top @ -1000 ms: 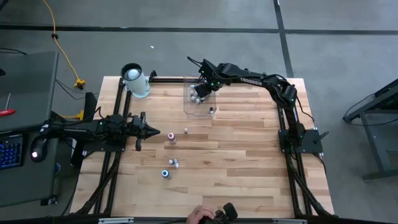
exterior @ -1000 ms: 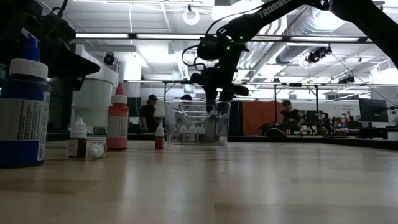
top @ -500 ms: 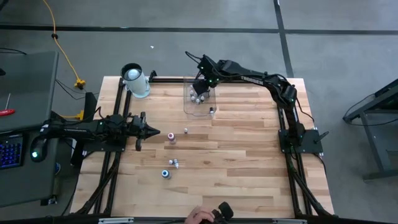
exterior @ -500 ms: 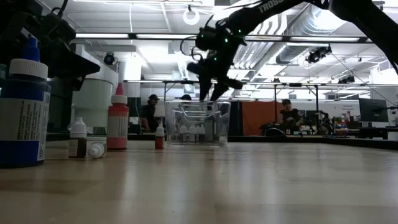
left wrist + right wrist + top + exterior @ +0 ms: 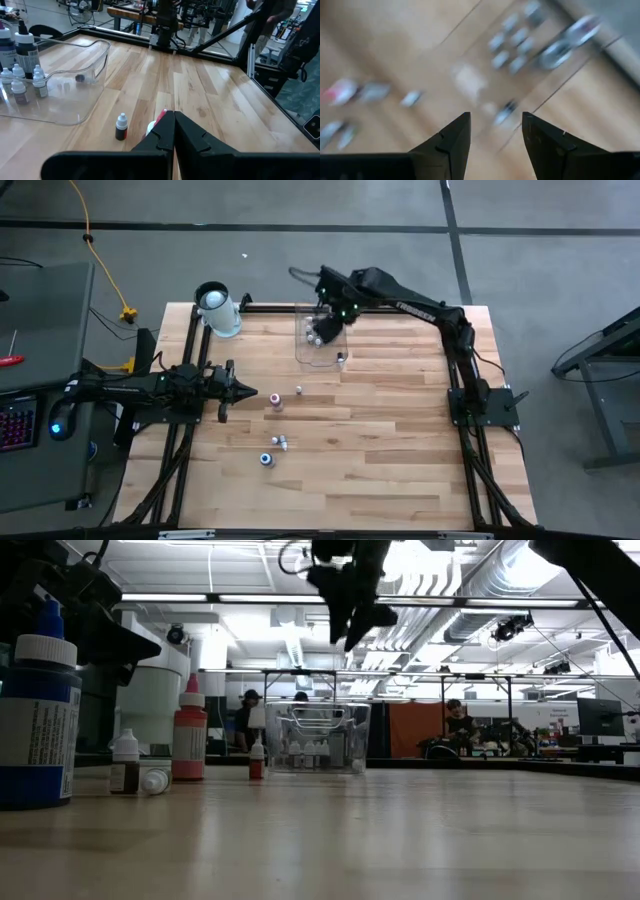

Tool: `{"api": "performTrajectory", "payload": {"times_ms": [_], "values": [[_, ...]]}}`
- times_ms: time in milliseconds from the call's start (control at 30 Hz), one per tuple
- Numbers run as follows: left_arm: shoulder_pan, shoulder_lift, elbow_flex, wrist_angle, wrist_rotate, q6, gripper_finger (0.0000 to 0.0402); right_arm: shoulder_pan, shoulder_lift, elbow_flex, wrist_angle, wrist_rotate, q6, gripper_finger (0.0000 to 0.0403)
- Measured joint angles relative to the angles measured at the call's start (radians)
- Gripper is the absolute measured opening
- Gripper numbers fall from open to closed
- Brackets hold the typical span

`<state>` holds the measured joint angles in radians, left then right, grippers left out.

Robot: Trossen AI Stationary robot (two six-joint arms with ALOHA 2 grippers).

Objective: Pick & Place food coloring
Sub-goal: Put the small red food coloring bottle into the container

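Note:
Several food coloring bottles point(image 5: 318, 332) stand inside the clear bin point(image 5: 322, 352) at the far middle of the table. Others are loose on the wood: a pink-red one point(image 5: 276, 402), a small one point(image 5: 299, 390), one lying down point(image 5: 283, 443) and a blue-capped one point(image 5: 267, 460). My right gripper point(image 5: 350, 628) hangs open and empty high above the bin point(image 5: 318, 738); the blurred right wrist view shows nothing between its fingers point(image 5: 496, 132). My left gripper point(image 5: 246, 393) rests shut at the left side, pointing at the loose bottles point(image 5: 121, 126).
A bigger white cylinder point(image 5: 218, 308) stands at the far left corner. In the low view a large blue bottle point(image 5: 38, 720) and a red one point(image 5: 189, 740) stand close to the camera. Bare wood point(image 5: 400, 440) lies across the right and near parts of the table.
My right gripper has risen up and across out of the bin's mouth to well above it, tipping a little as it went, with nothing in its fingers. The bottles in the bin and on the table have stayed put.

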<state>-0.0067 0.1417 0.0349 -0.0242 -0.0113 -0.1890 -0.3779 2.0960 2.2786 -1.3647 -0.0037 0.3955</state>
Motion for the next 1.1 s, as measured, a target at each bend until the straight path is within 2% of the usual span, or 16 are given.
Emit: {"api": "performTrajectory", "payload": {"times_ms": [167,267,633,800,900,1033,1100], "values": [[0.0,0.0,0.0,0.0,0.0,0.0,0.0001,0.112,0.0,0.031,-0.14,-0.13,0.05,0.0167],[0.0,0.0,0.0,0.0,0.0,0.0,0.0001,0.188,0.001,0.031,-0.179,-0.137,0.05,0.0167],[0.0,0.0,0.0,0.0,0.0,0.0,0.0001,0.456,0.008,0.031,-0.202,0.148,0.088,0.0167],[0.0,0.0,0.0,0.0,0.0,0.0,0.0001,0.539,0.032,0.03,-0.184,0.256,0.258,0.0167],[0.0,0.0,0.0,0.0,0.0,0.0,0.0001,0.568,0.068,0.03,-0.158,0.281,0.383,0.0167],[0.0,0.0,0.0,0.0,0.0,0.0,0.0001,0.587,0.111,0.029,-0.071,0.294,0.526,0.0167],[0.0,0.0,0.0,0.0,0.0,0.0,0.0001,0.596,0.134,0.03,-0.019,0.35,0.583,0.0167]]}}
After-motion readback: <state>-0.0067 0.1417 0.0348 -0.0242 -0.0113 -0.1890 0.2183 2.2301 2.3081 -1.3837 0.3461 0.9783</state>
